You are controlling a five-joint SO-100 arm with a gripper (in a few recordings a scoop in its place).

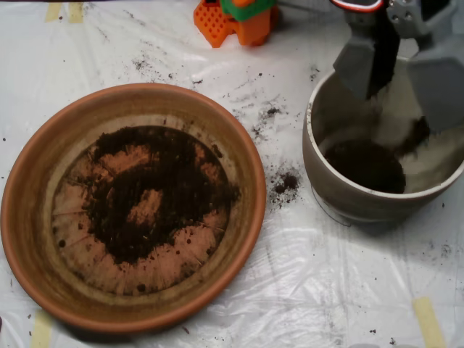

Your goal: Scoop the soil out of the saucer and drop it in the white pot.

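Observation:
The terracotta saucer [29, 217] lies at the left, with dark soil [177, 181] spread thinly over its ridged base in a broken ring. At the right stands the white pot [326, 181], with a heap of soil [366, 165] at its bottom. My grey clamshell scoop [402, 72] hangs over the pot's far side. Its two halves stand apart, so it is open, and a clump of soil [415, 134] is falling from the right half into the pot.
The table is covered with white plastic sheeting. Spilled crumbs [285, 181] lie between saucer and pot, with more scattered toward the back. An orange and green object [239, 18] sits at the top centre. Yellow tape strips [429, 319] mark the corners.

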